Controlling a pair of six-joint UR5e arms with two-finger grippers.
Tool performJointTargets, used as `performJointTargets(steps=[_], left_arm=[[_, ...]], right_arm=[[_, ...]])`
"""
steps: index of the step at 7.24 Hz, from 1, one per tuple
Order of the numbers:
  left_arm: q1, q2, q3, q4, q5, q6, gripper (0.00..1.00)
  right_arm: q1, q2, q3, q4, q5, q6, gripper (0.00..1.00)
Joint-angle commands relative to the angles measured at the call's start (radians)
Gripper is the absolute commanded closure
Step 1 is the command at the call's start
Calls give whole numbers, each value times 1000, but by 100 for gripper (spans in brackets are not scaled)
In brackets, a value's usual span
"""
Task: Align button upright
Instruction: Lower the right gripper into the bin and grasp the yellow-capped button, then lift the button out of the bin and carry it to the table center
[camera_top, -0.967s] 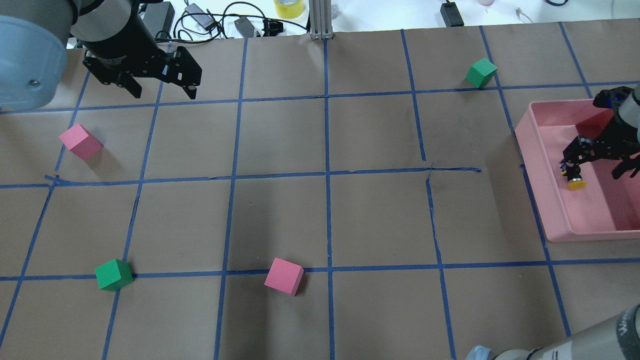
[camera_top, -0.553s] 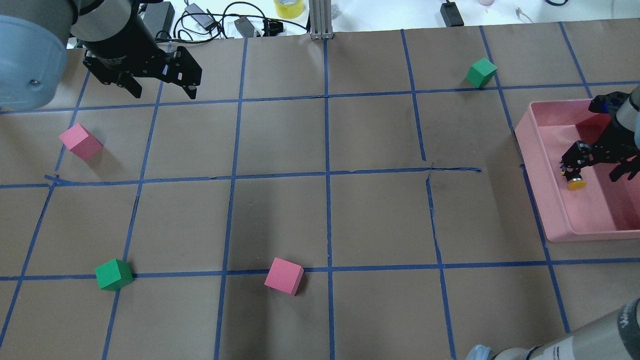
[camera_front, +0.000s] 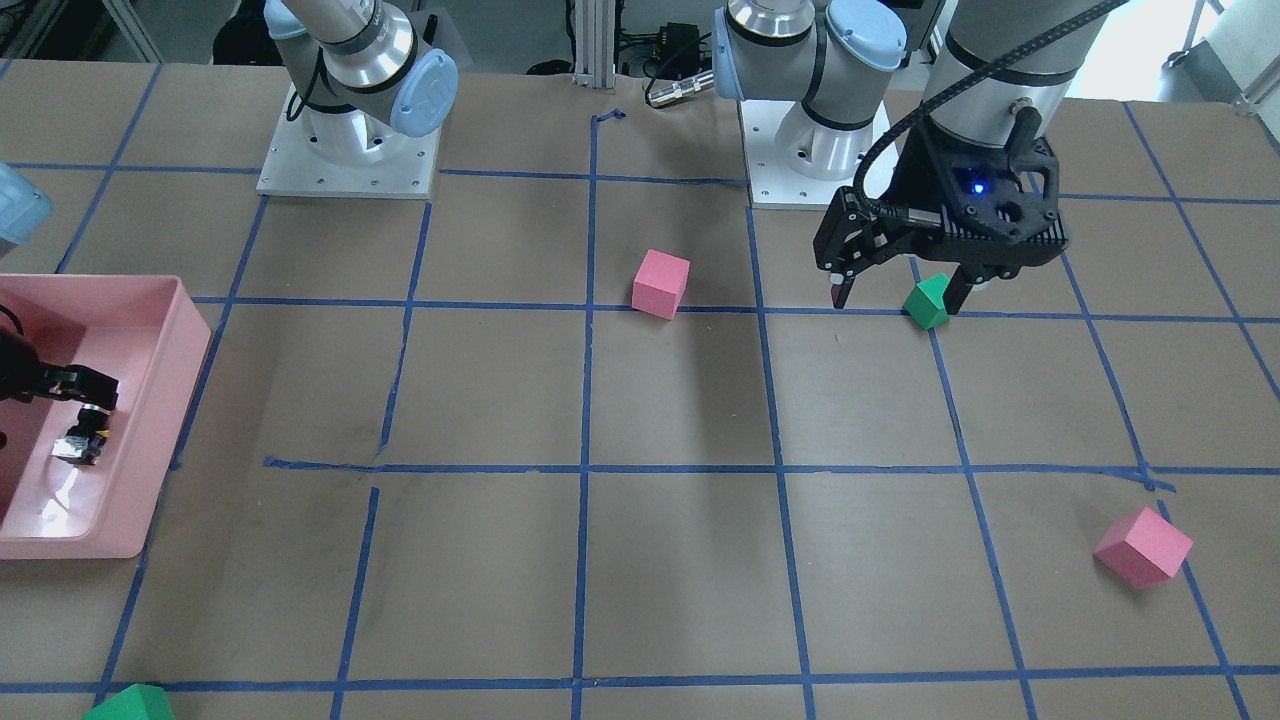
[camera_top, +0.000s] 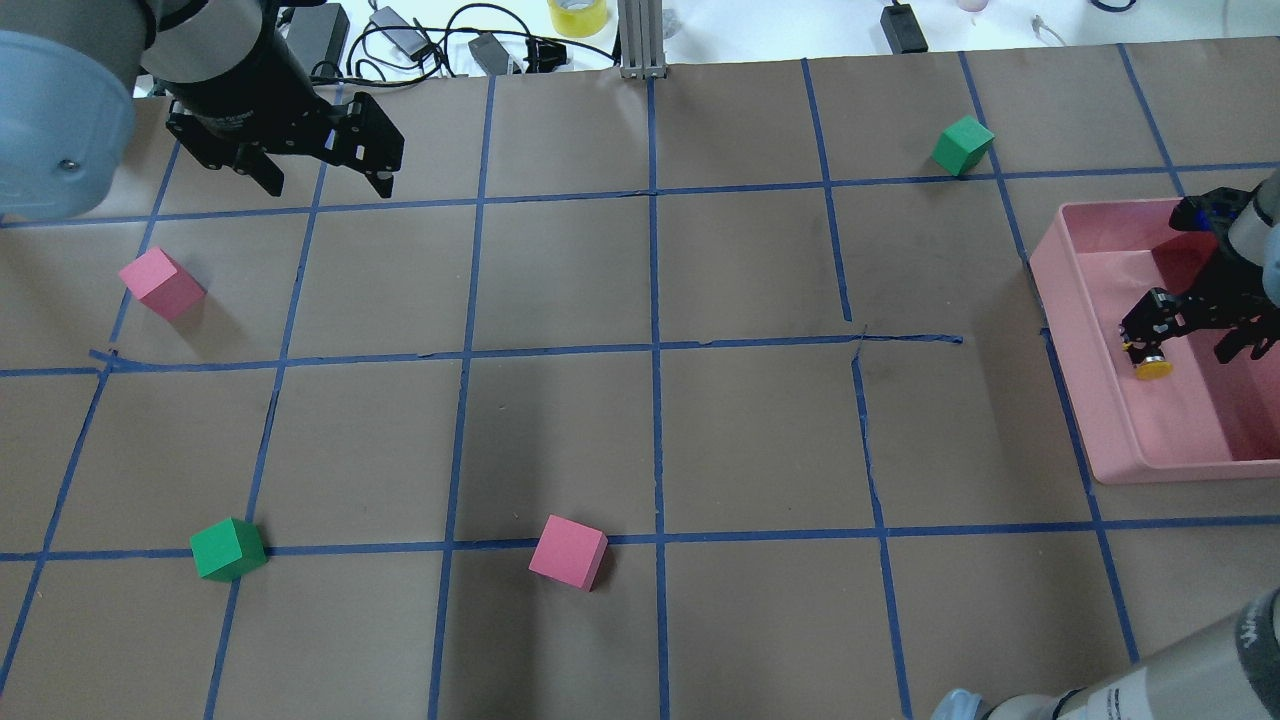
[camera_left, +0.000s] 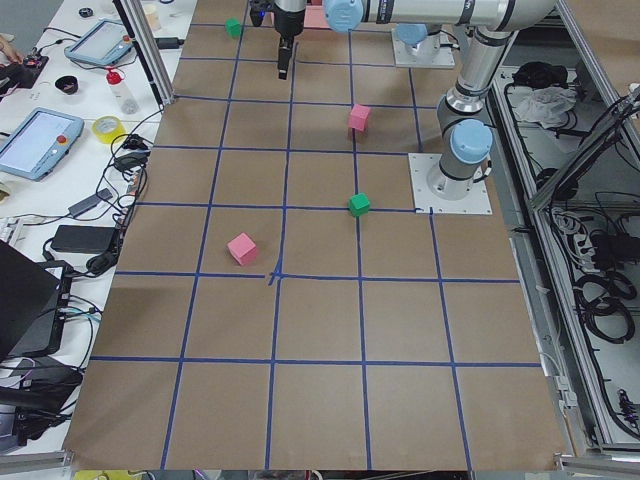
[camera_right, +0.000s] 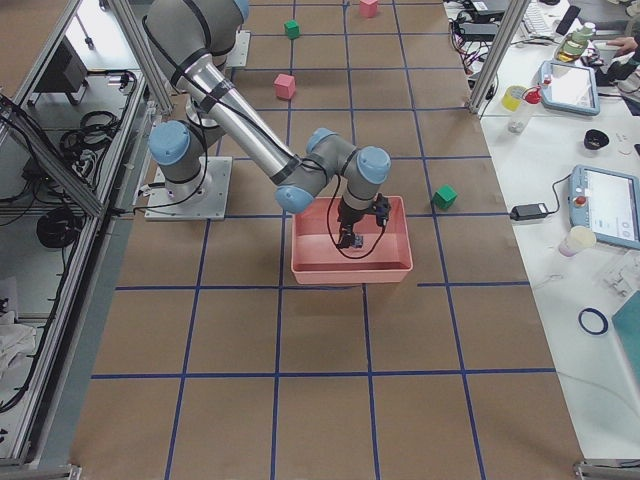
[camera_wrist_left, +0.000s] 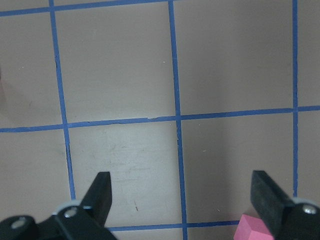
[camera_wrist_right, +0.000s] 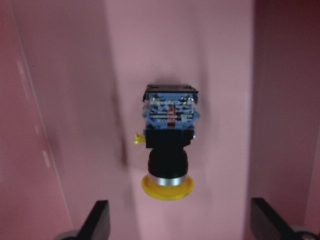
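The button (camera_wrist_right: 169, 145) lies on its side on the floor of the pink bin (camera_top: 1090, 380), its yellow cap at the bottom of the wrist camera's picture and its black and blue body above it. It also shows in the overhead view (camera_top: 1152, 362) and the front view (camera_front: 80, 445). My right gripper (camera_wrist_right: 182, 216) is open inside the bin, with its fingers apart on either side of the button and not touching it; it shows in the overhead view too (camera_top: 1180, 348). My left gripper (camera_top: 330, 185) is open and empty above the far left of the table.
Two pink cubes (camera_top: 160, 283) (camera_top: 568, 552) and two green cubes (camera_top: 228, 549) (camera_top: 962, 145) are scattered on the brown, blue-taped table. The bin walls (camera_wrist_right: 30, 125) stand close on both sides of the right gripper. Cables and tape lie beyond the table's far edge.
My right wrist has moved down slightly in the bin. The button has stayed on its side. The left arm has not moved.
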Motion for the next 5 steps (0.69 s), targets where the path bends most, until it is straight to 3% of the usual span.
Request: performJointTargets(steps=[1, 2, 3, 5], left_arm=[[1, 1, 1, 0, 0, 1, 0], [1, 0, 1, 0, 0, 1, 0], [1, 0, 1, 0, 0, 1, 0], [-6, 1, 1, 0, 0, 0, 0]], right_arm=[[-2, 24, 0, -14, -5, -2, 0], [-2, 25, 0, -16, -5, -1, 0], [-2, 28, 1, -17, -5, -1, 7], [-2, 50, 1, -17, -5, 1, 34]])
